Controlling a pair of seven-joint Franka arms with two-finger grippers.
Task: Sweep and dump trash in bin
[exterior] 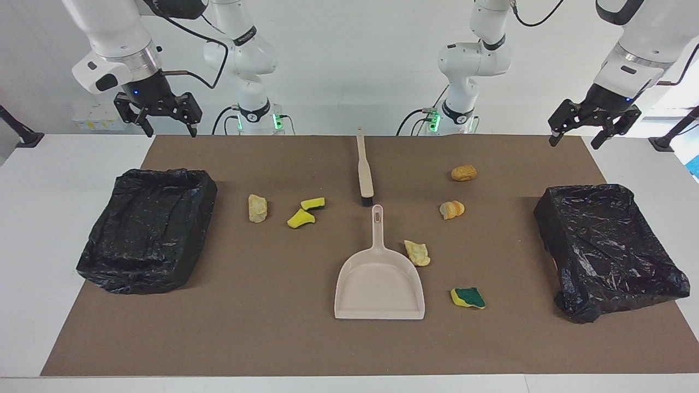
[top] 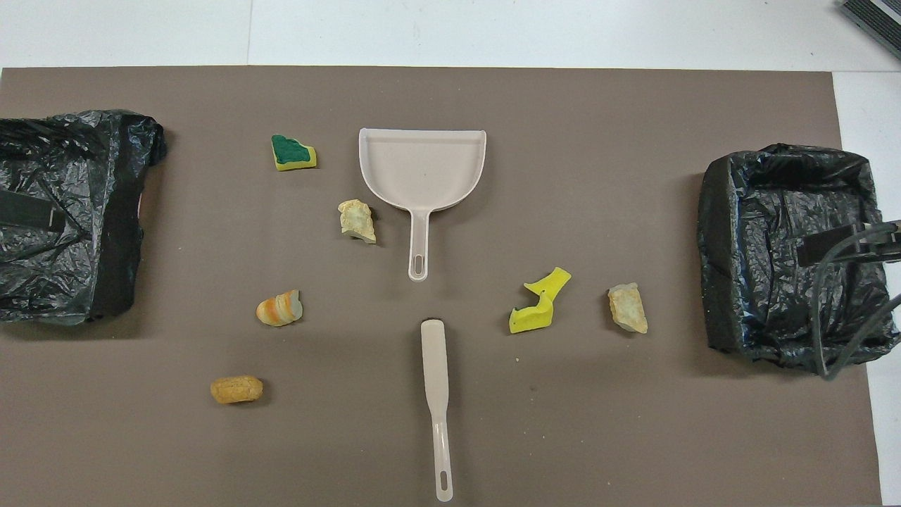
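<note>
Both arms wait raised at the robots' end: left gripper (exterior: 594,126) and right gripper (exterior: 158,117) released, holding nothing. Trash scattered on the mat around the dustpan (top: 422,169), overhead view: green-topped sponge (top: 293,153) at 9 o'clock, pale lump (top: 357,220) at 7, yellow sponge pieces (top: 538,310) at 5. Scraps look light, soft, squashy; should slide easily. Take the brush (top: 436,394) mid-handle, the dustpan by its handle.
</note>
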